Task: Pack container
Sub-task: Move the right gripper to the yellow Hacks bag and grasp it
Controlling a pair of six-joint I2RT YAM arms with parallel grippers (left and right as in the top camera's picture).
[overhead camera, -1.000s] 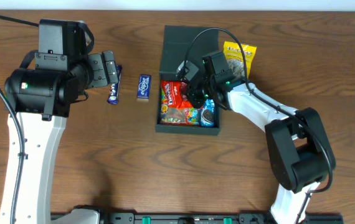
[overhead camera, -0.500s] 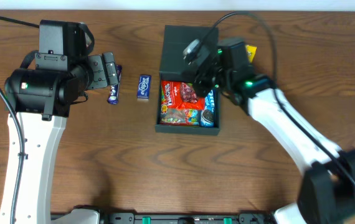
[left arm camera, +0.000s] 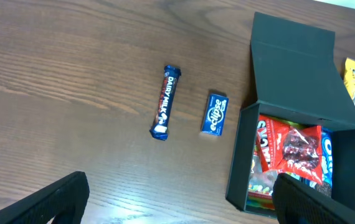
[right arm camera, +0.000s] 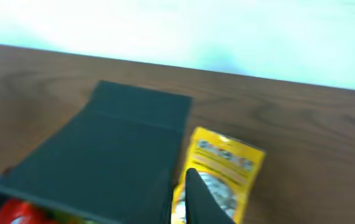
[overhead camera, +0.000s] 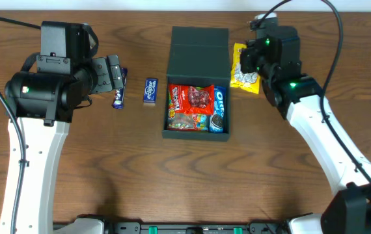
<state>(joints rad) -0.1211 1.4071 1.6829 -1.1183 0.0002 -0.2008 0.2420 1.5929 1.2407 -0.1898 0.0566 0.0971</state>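
Observation:
The dark container [overhead camera: 171, 97] lies mid-table with its lid [overhead camera: 200, 42] folded back. Inside are a red packet [overhead camera: 194, 97], an Oreo pack [overhead camera: 219, 107] and a colourful sweets packet [overhead camera: 184, 120]. My right gripper [overhead camera: 247, 62] hovers over a yellow snack packet [overhead camera: 244, 79] just right of the lid. In the right wrist view one dark finger [right arm camera: 203, 199] shows over that packet [right arm camera: 227, 158]; the other blends into the lid [right arm camera: 121, 143], and nothing is held. My left gripper [overhead camera: 114, 73] stands wide open and empty, left of the container [left arm camera: 240, 155].
A blue Dairy Milk bar [overhead camera: 118, 97] and a small blue Eclipse gum pack [overhead camera: 150, 91] lie on the wooden table between the left gripper and the container. Both show in the left wrist view, the bar [left arm camera: 165, 102] left of the gum [left arm camera: 215, 114].
The right arm has lifted out of the container and swung up and right to the yellow packet, leaving the red packet inside. The left arm has not moved.

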